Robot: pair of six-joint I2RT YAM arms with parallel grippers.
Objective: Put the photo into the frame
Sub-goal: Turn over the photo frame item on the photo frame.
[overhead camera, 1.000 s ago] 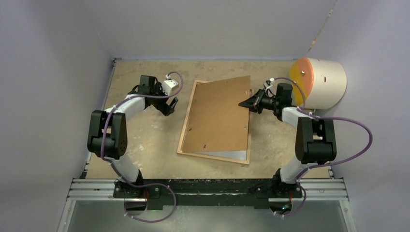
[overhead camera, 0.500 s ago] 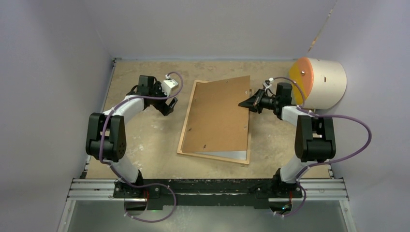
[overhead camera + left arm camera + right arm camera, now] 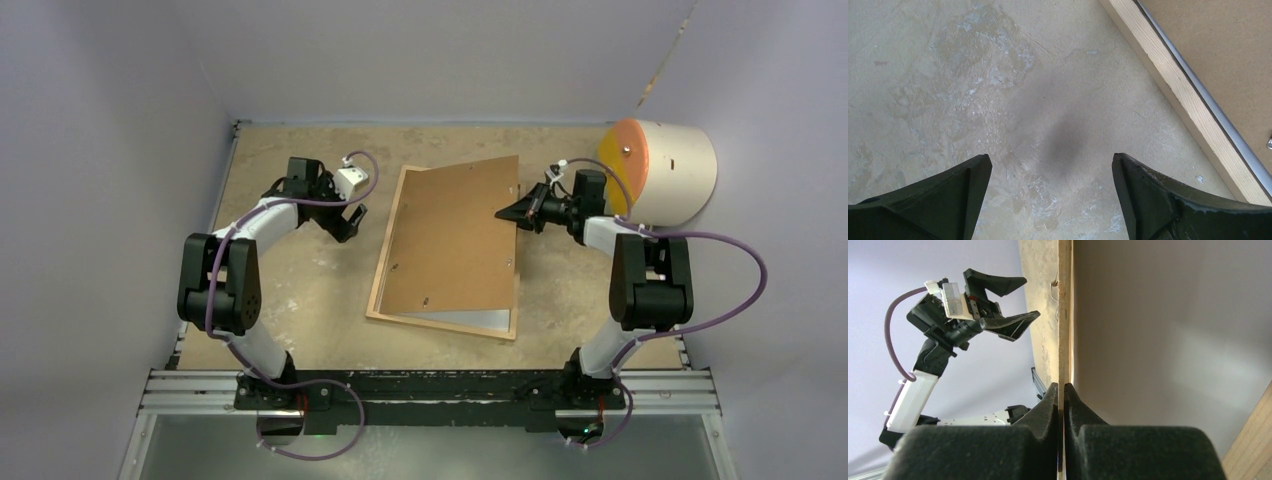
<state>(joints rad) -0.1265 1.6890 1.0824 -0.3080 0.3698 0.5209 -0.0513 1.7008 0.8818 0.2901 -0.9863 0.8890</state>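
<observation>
The frame [image 3: 385, 243], a rectangle of thin light-wood strips, is laid flat at the middle of the sandy, mottled table [image 3: 290, 290]. Its opening is covered by a plain brown backing board [image 3: 455, 240], thin and matte, set askew so that its far corner overhangs the frame's far strip.

The board's right edge is pinched between the closed fingers of the right gripper [image 3: 503, 214] and is held tilted, clear of the frame's right strip. The left gripper [image 3: 347, 222] is held above bare table just left of the frame, its fingers spread wide and holding nothing.

Open table is available left of and nearer than the frame. Beyond its right side a large cream cylinder [image 3: 670, 170] with an orange end face is placed.

A smooth pale-grey sheet [image 3: 470, 318] is exposed beneath the board at the frame's near end. Whether it is the photo or the pane cannot be determined; no printed picture is visible.
</observation>
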